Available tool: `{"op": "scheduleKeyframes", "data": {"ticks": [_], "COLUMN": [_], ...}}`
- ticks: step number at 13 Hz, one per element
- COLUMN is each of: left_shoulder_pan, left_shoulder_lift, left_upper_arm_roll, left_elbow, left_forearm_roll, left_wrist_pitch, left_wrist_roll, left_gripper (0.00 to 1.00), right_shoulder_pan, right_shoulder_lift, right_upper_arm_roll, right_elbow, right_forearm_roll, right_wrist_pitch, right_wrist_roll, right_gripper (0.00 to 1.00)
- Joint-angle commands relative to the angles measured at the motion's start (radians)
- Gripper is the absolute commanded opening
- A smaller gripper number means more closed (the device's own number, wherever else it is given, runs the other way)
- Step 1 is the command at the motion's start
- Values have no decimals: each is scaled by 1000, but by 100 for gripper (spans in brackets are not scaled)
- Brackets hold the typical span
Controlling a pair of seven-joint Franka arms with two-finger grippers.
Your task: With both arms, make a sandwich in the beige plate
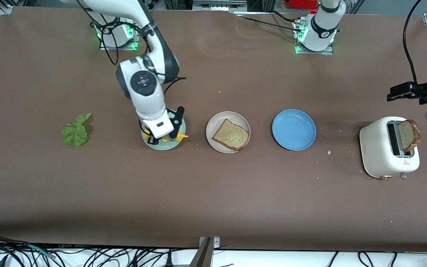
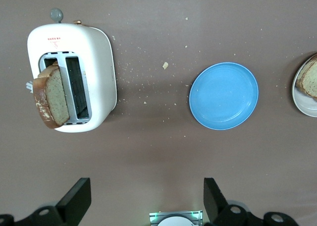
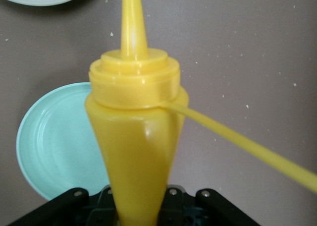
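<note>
My right gripper [image 1: 163, 139] is clenched on one yellow squeeze bottle [image 3: 133, 137], held over the mint-green plate [image 1: 163, 144]; the fingers pinch the bottle's body, nozzle pointing away from the wrist. My left gripper [image 2: 146, 198] hangs spread wide and holds nothing, up in the air over the table's left-arm end, above the white toaster [image 1: 387, 152]. Count: three plates in a row, mint-green, beige plate [image 1: 228, 132], blue plate [image 1: 294, 129]. Two bread slices: one slice [image 1: 231, 135] lying flat in the beige plate, one toast slice [image 1: 409, 134] standing up out of a toaster slot. One lettuce leaf [image 1: 75, 130] on the bare table, at 9 o'clock from the mint-green plate. Blue plate sits at 3 o'clock from the beige plate, apart from it.
</note>
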Motion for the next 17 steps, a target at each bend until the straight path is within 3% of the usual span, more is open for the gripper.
{"op": "scheduleKeyframes", "data": {"ticks": [1, 5, 8, 13, 17], "left_shoulder_pan": [-2, -1, -2, -1, -1], "left_shoulder_lift": [-19, -19, -19, -21, -21], "left_upper_arm_roll": [-5, -5, -5, -3, -3], "left_elbow": [-13, -13, -13, -13, -13], "left_forearm_roll": [38, 38, 38, 38, 38], "left_wrist_pitch": [-11, -11, -11, -11, -11], "left_wrist_roll": [-3, -3, -3, -3, -3], "left_gripper": [100, 100, 100, 100, 100], "right_shoulder_pan": [74, 139, 212, 278, 298], "right_shoulder_lift": [141, 219, 268, 360, 390], "right_upper_arm_roll": [-15, -20, -17, -20, -18], "right_elbow": [196, 242, 245, 337, 342], "right_forearm_roll": [-117, -201, -354, -421, -445], "right_wrist_pitch": [-152, -182, -209, -301, -312], "right_wrist_roll": [179, 314, 477, 526, 591], "right_gripper": [6, 6, 6, 6, 2]}}
